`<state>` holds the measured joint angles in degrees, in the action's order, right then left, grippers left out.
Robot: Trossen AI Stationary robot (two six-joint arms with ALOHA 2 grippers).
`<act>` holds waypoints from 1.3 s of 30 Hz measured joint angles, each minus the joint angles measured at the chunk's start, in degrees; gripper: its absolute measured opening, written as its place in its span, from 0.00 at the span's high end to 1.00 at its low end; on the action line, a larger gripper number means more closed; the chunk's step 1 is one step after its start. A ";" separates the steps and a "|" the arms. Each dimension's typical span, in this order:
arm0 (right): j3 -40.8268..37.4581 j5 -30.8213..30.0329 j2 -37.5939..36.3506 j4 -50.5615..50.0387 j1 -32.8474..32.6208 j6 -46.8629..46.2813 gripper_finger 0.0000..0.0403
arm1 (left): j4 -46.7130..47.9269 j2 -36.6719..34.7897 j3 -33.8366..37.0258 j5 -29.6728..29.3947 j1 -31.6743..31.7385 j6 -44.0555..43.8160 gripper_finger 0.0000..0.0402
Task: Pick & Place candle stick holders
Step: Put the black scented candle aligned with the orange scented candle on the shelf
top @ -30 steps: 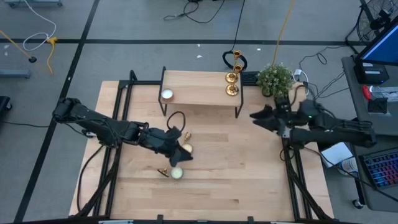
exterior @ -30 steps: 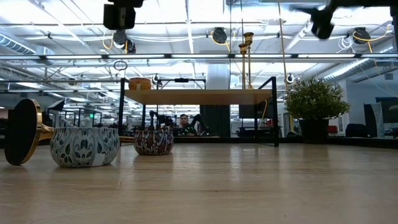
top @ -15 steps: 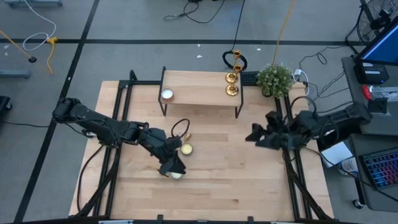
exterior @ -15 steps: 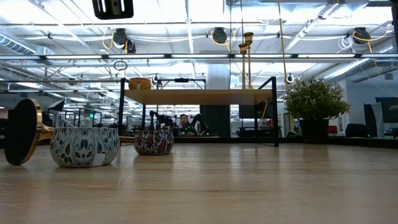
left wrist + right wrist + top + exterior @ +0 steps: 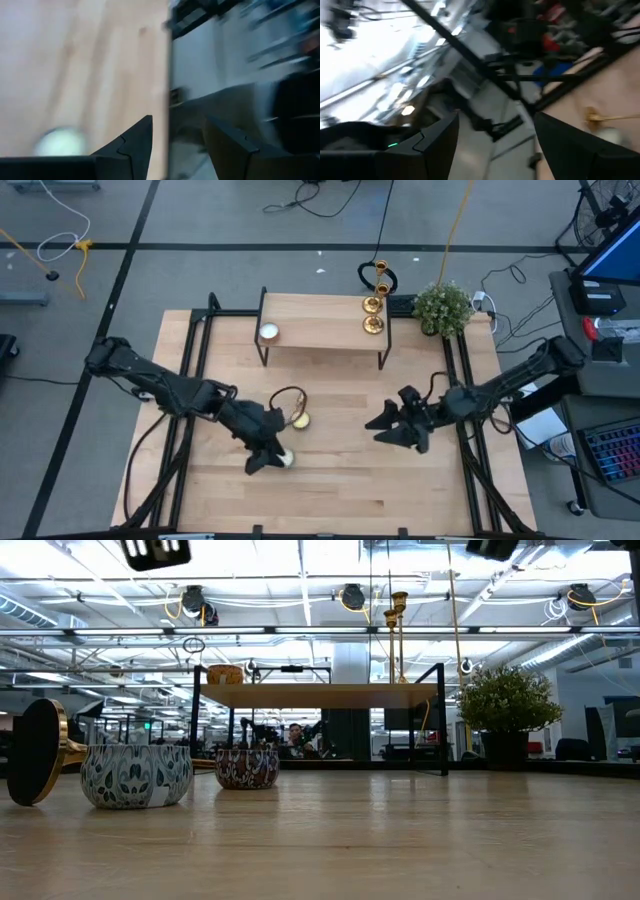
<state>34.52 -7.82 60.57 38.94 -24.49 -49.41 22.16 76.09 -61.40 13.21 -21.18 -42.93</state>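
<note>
high view: left gripper (image 5: pixel 258 463) over fallen candlestick (image 5: pixel 35 751); right gripper (image 5: pixel 380 427) empty

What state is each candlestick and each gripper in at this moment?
Fallen candlestick: lying on its side on the table.
Shelf candlesticks: two, standing upright.
Left gripper: jaws open, nothing between them.
Right gripper: jaws open, nothing between them.

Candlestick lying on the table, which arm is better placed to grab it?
Left. The left gripper is beside the near tin, where the candlestick lies; the right gripper is much farther away.
</note>
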 joint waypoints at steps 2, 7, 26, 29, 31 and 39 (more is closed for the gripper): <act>0.00 -3.69 0.80 -1.52 -0.43 0.82 0.36 | 10.43 0.13 -3.24 -4.91 -1.73 2.97 0.56; 0.00 -10.74 1.54 -8.09 -0.76 0.63 0.36 | 24.63 2.84 -8.70 -11.37 -4.40 5.21 0.56; 0.00 -14.42 -1.71 -14.95 -0.59 1.43 0.36 | 16.68 22.73 -12.98 -6.90 -5.18 10.26 0.56; 0.00 -14.42 -3.72 -15.34 -0.59 4.56 0.36 | 23.66 25.06 -17.24 -8.20 -5.63 12.04 0.56; 0.00 -14.41 -4.93 -16.04 -0.59 6.68 0.36 | 28.34 26.13 -20.39 -11.15 -4.61 11.04 0.55; 0.00 -12.42 -7.47 -20.62 -0.72 8.27 0.36 | 31.46 26.91 -25.49 -20.09 5.37 -2.78 0.35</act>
<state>34.52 -20.24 53.10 18.32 -25.21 -41.14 53.62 103.00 -86.89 -6.88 -15.81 -45.70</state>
